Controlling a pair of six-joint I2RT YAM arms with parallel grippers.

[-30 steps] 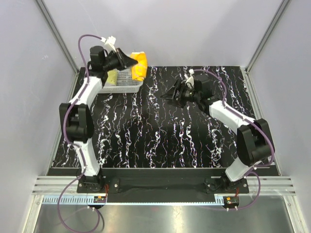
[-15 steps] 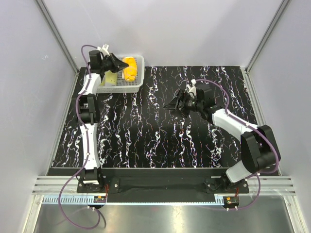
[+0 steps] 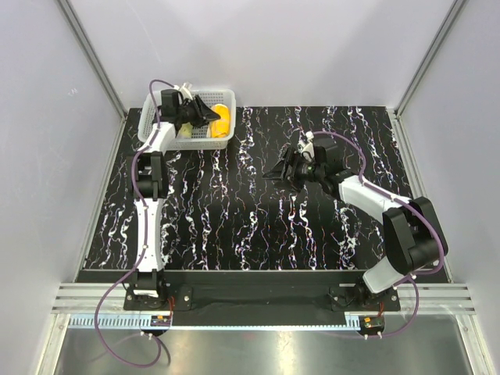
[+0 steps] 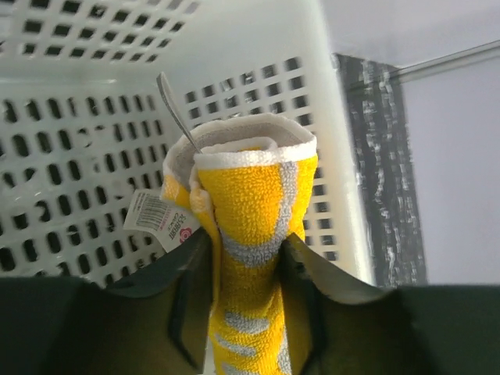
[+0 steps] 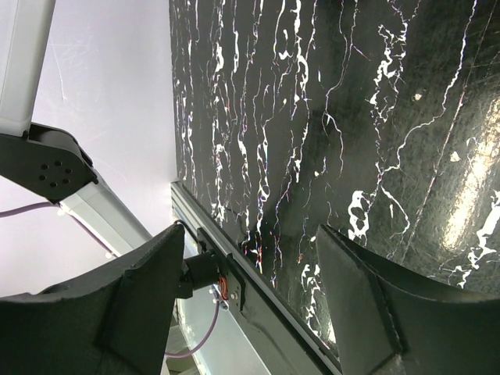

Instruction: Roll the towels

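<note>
Black marbled worktop; left arm stretched fully to far-corner basket, left fingers clamping rolled orange towel inside it; right fingers spread, empty, well right of basket; yellow towel largely hidden.

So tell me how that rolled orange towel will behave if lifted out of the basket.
The rolled orange towel looks like soft terry, so probably light and floppy. It narrows between the left gripper's fingers, suggesting it squashes easily. Nothing binds the roll, so it may loosen once lifted from the mesh basket.
</note>
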